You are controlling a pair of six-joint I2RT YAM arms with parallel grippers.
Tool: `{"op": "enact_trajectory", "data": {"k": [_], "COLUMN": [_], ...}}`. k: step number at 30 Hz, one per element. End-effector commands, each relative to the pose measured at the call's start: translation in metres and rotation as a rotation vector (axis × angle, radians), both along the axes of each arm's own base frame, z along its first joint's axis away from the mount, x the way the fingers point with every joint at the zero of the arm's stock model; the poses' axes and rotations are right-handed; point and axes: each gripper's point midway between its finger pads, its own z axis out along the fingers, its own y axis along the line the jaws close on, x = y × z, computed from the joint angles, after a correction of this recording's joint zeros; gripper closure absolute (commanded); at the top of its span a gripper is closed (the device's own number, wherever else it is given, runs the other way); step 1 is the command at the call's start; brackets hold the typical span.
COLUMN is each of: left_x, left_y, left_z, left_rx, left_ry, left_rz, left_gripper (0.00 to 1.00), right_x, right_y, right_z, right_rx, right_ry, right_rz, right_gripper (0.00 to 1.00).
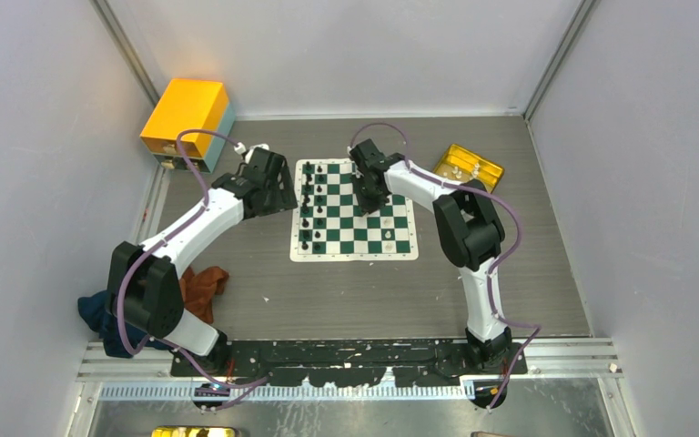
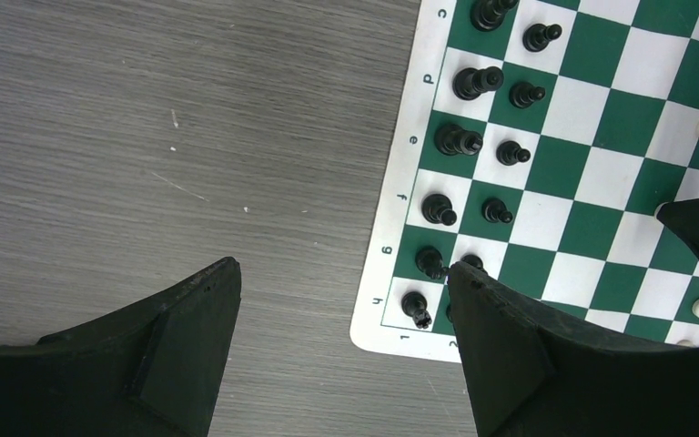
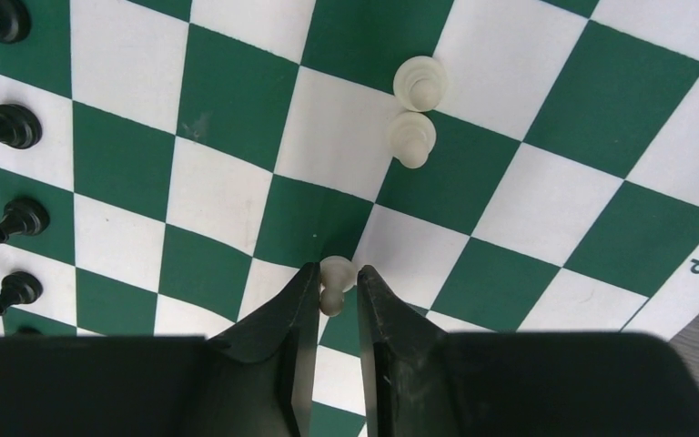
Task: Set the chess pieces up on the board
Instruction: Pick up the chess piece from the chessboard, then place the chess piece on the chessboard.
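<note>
The right gripper [image 3: 337, 280] fills the bottom of its wrist view, its two fingers pinched against a white pawn [image 3: 334, 271], one on each side. The pawn sits over the board [image 3: 127, 64] where a green square meets a white one; I cannot tell whether its base touches the surface. Just beyond it, two more white pawns [image 3: 416, 109] stand side by side, close enough to touch, straddling a line between squares. Farther out, black pieces [image 3: 5, 127] line the board's far side.

The left gripper [image 2: 343, 269] hovers with its fingers spread wide and nothing between them. One finger is over the bare table [image 2: 146, 137] and the other over the board's corner near the h marking. Beside it the black men stand in two rows along the lettered edge.

From above, the right arm reaches over the middle of the board and the left arm stays at its left edge. A yellow tray [image 1: 470, 167] with a few pale pieces lies near the board's far right corner. An orange-yellow box [image 1: 188, 114] sits at the back left, and crumpled cloths [image 1: 202, 287] lie near the left arm's base.
</note>
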Motion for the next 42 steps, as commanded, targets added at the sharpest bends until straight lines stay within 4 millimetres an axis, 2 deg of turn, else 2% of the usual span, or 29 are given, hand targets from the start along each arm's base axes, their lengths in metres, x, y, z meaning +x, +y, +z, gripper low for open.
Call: {"op": "enact_trajectory", "data": {"k": [1,7,14,27,34,42], "left_x": [0.012,0.013,0.014,0.012,0.01,0.011], "left_y": [-0.002,-0.003,-0.004,-0.002,-0.002,-0.002], "left_z": [0.012,0.011,0.013,0.016,0.016,0.016], "left_rx": [-0.019,-0.024,-0.031,-0.031,-0.029,-0.029], "left_ry": [-0.052,-0.051,-0.055,-0.059,-0.059,-0.058], "left_rz": [-0.009,-0.01,-0.012,-0.009,-0.01,-0.015], "left_gripper": [0.16,0.16,0.16,0.16,0.16,0.16], "right_x": [0.01,0.01,0.012,0.02,0.02,0.021], "right_y": [0.012,0.012,0.006,-0.026,-0.044,-0.051], "right_z": [0.015,0.022,0.044,0.051,0.043,0.036], "right_rx": [0.032,0.042,0.032,-0.005,-0.018,-0.016], "right_ry": [-0.039,-0.059,-0.109,-0.132,-0.109,-0.096], "right_rz": [0.008,0.008,0.003,-0.076,-0.115,-0.133], "right_gripper": [0.75,0.9,0.96,0.97,0.97,0.97]}}
